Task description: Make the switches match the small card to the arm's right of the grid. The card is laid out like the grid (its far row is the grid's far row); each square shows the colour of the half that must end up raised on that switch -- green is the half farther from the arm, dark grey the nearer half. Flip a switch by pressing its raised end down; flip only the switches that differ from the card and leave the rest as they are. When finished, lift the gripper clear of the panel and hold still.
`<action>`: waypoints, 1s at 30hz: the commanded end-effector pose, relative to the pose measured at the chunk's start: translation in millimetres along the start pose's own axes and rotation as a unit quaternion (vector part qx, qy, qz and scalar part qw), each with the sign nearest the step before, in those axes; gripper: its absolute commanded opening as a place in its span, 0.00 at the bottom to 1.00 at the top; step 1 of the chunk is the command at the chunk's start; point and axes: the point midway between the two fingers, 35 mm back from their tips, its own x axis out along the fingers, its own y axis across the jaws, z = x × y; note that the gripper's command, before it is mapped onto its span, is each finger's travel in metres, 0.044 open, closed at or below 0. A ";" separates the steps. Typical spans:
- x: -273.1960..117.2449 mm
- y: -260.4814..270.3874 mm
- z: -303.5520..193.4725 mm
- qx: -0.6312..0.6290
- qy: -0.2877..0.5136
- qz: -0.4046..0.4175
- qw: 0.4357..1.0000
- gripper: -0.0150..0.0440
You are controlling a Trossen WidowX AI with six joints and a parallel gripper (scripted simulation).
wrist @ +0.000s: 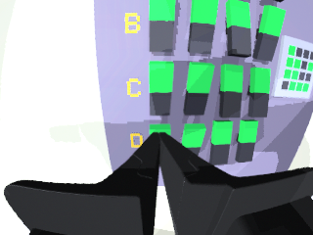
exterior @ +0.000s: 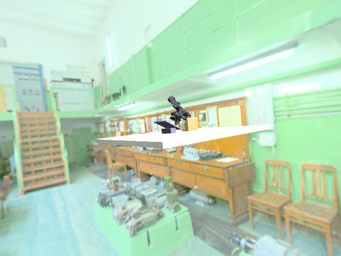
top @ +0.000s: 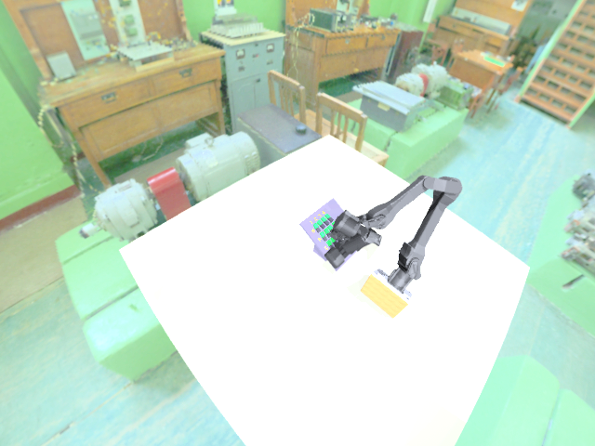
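A tilted purple switch panel (top: pixel 310 229) (exterior: pixel 165 123) (wrist: pixel 114 64) carries rows of rockers, each with a green far half and a dark grey near half. The wrist view shows rows B, C and D; row A is almost wholly out of view. The small white card (wrist: pixel 279 90) is at the right; its near row reads dark, green, green, green. My gripper (wrist: pixel 158 139) is shut and empty. Its tips overlap the first row D switch (wrist: pixel 158 128) in the wrist view and hide its near half; contact cannot be told. The second row D switch (wrist: pixel 194 133) is partly hidden too.
A purple block (exterior: pixel 168 130) stands under the raised far part of the panel. A yellow-orange block (top: pixel 384 295) (exterior: pixel 192 124) stands on the white table (top: pixel 269 288) by the arm's base. The arm covers the panel's right side in the top view.
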 end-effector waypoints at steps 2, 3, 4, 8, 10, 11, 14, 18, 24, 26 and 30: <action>0.9 -0.8 0.3 -0.002 -0.001 -0.003 1.000 0.25; 1.0 -0.8 0.3 -0.002 -0.001 -0.003 1.000 0.25; 1.1 -0.8 0.3 -0.002 -0.001 -0.003 1.000 0.25; 1.7 -0.8 0.3 -0.002 -0.001 -0.003 1.000 0.25; 1.9 -0.8 0.3 -0.002 -0.001 -0.003 1.000 0.25; 2.1 -0.8 0.3 -0.002 -0.001 -0.003 1.000 0.25; 2.5 -0.8 0.4 -0.002 -0.001 -0.003 1.000 0.25; 3.0 -0.8 0.4 -0.002 -0.001 -0.003 1.000 0.25; 3.8 -0.8 0.4 -0.002 -0.001 -0.003 1.000 0.25; -1.6 0.6 -0.2 0.002 0.001 0.001 1.000 0.25; -35.8 2.1 -2.3 0.008 0.000 0.002 1.000 0.25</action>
